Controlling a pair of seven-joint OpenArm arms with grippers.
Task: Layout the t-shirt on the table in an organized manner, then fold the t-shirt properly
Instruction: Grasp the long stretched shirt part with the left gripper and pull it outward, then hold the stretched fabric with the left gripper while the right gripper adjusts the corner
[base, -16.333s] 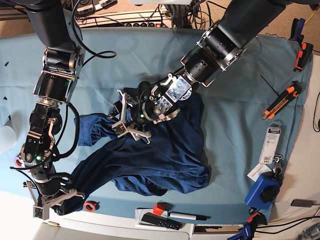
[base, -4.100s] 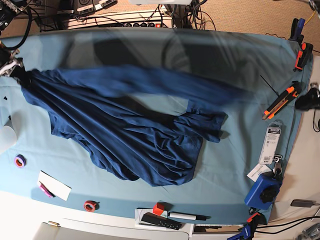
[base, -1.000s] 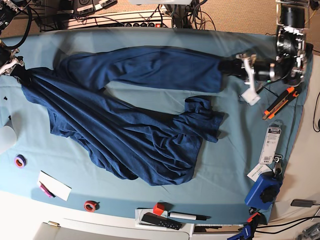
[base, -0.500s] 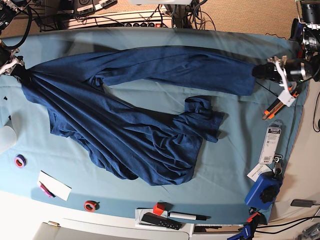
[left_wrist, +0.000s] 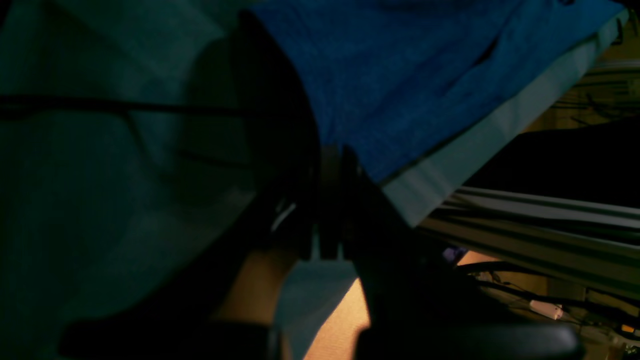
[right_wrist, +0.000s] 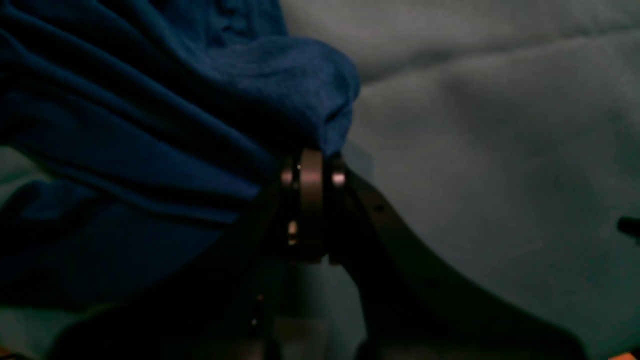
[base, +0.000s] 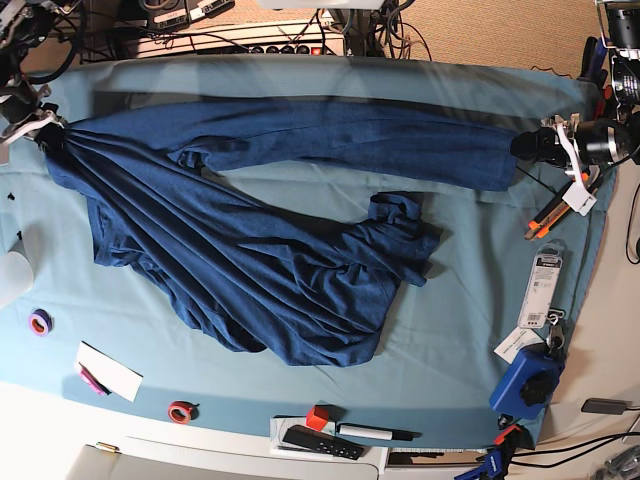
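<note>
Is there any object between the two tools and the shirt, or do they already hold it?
Nothing stands between. The left tool is shut on one end of the shirt, the right tool on the other, and the shirt is stretched across the table.

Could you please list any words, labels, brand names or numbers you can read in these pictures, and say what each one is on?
No text can be read in any view.
Packaged item at the table's right edge: printing on its card, too small to read.
White tag beside the blue device: markings too small to read.
T-shirt: plain, no print.
Both wrist views: too dark, no lettering visible.
</note>
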